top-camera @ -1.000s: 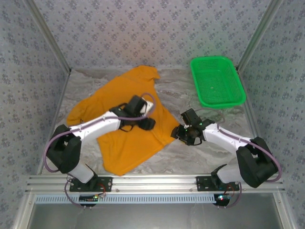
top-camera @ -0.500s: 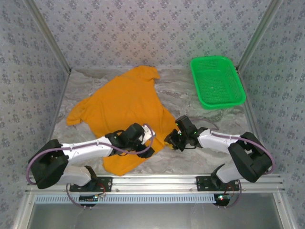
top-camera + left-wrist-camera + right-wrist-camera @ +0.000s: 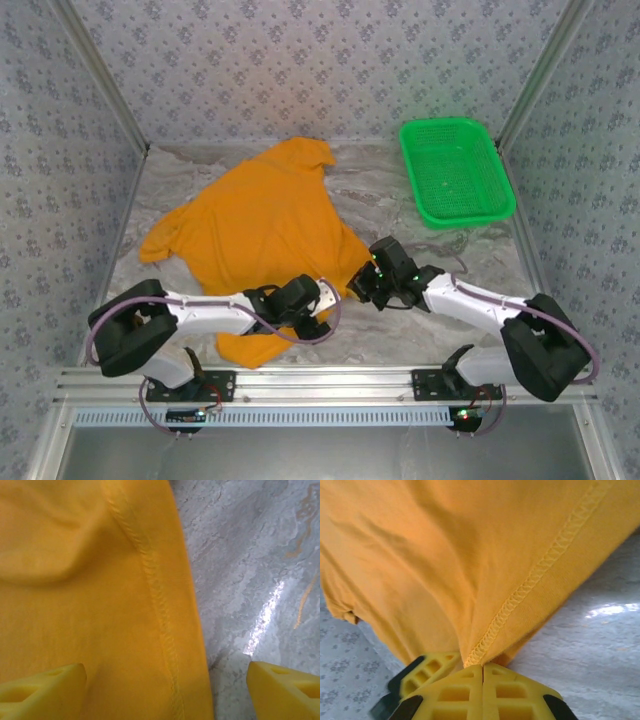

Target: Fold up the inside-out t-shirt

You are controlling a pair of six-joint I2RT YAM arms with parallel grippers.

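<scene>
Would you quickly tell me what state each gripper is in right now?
Left gripper: open, over the edge of the t-shirt.
Right gripper: shut on the t-shirt.

the left gripper (image 3: 320,318) and right gripper (image 3: 360,287) sit at the near right edge of the t-shirt (image 3: 262,228)

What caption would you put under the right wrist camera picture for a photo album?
Right gripper shut on the stitched edge of the orange t-shirt above the marbled table.
</scene>
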